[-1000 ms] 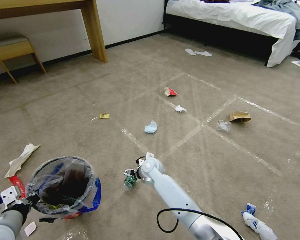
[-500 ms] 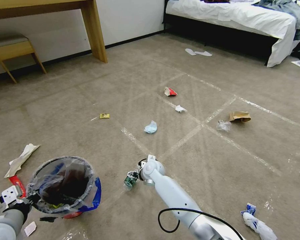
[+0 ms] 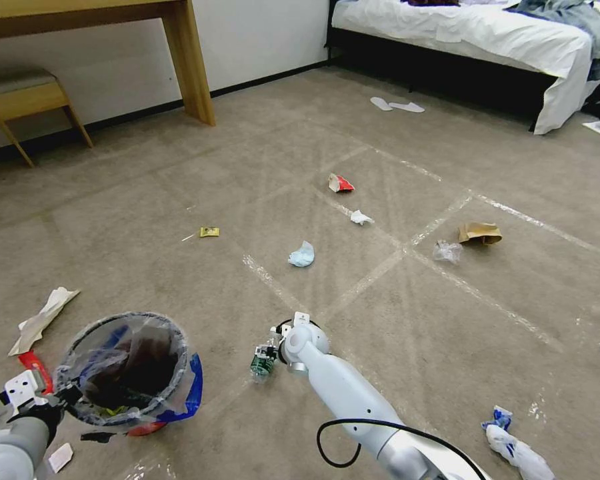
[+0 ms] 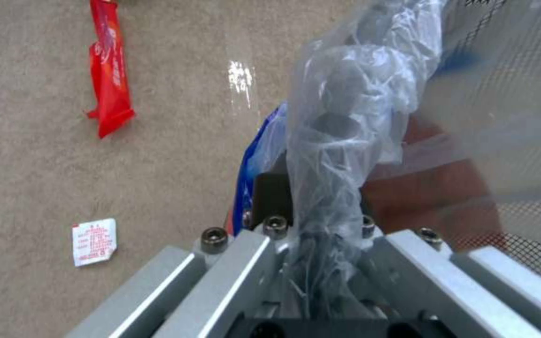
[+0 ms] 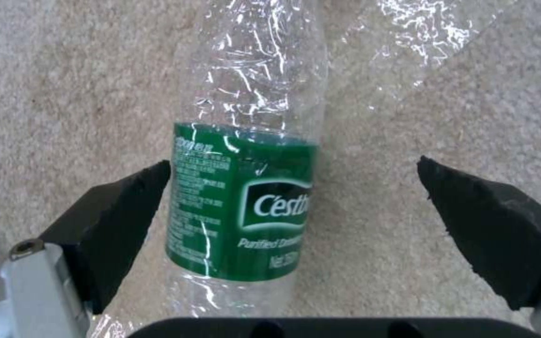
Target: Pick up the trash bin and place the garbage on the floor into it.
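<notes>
The right tool hangs low over the floor with its black pads spread wide around a crushed clear bottle with a green label; one pad is just beside the label, the other well apart, neither pressing. The bottle looks empty and light, its thin wall crinkled and glossy, so it should give under pressure and may slip; the labelled middle, the fullest part, seems the soundest place to grip. The left tool is clamped on the plastic-lined rim of the trash bin, which sits low at the robot's left, near the bottle; the liner is soft and loose, so the hold probably depends on the stiff rim beneath it. One bin and one bottle. Other garbage counted on the carpet: one blue mask, one red-white carton, one brown paper bag, one small white tissue, one red wrapper, one small yellow packet.
</notes>
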